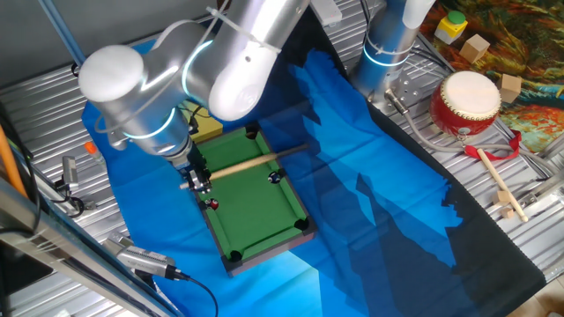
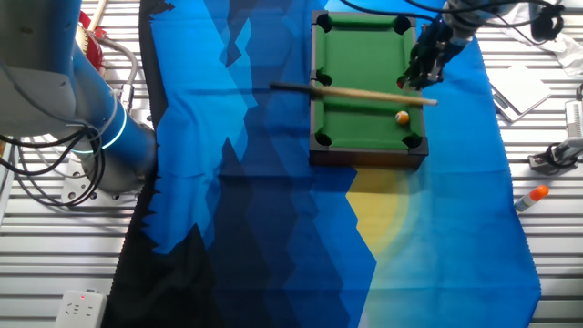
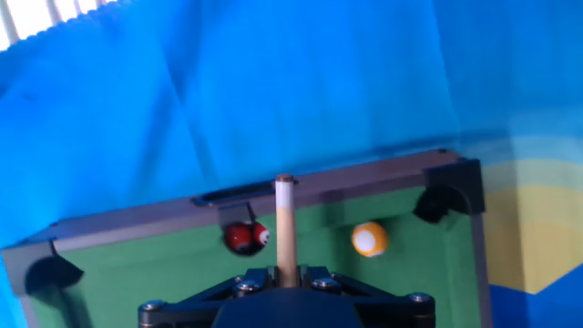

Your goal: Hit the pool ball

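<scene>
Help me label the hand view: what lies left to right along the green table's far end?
Left corner pocket → red ball → cue stick held in the tool → pool ball → right corner pocket.

No writing, label, brand, number or sign can be read in any view.

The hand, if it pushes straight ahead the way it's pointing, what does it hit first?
Probably the table's far rail. The cue in the hand points between the red ball and the pool ball.
</scene>
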{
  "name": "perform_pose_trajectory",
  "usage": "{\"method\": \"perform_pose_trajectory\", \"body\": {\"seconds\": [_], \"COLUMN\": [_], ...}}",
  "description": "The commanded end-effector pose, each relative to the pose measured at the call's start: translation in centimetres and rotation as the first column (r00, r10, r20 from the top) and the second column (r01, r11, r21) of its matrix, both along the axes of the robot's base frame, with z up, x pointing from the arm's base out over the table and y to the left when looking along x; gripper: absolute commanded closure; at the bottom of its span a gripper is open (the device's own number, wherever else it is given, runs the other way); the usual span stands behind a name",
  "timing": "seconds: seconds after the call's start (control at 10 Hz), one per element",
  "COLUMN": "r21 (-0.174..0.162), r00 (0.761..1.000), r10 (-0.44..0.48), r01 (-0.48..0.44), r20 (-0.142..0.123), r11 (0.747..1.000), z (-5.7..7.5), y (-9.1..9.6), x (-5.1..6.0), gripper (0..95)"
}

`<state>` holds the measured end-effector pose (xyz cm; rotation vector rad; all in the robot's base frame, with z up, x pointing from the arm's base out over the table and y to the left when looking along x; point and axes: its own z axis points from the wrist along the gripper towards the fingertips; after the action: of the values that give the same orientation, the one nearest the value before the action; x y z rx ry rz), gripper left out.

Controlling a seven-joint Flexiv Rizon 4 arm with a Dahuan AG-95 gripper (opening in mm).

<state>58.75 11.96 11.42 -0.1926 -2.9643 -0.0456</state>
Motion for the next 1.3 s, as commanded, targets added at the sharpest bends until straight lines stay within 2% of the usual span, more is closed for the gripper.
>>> {"method": "perform_pose_trajectory", "body": {"seconds": [0.1,1.3], "r21": [-0.001,-0.001], "r00": [1.0,1.0], "r10": [0.01,0.018], "r01": [-0.01,-0.018], "r20": [-0.003,-0.004], "r11": [1.0,1.0], "z": [-0.02,0.0], "y": [0.0,-0.04], "x": [0.1,0.03], "gripper": [38.0,38.0]}}
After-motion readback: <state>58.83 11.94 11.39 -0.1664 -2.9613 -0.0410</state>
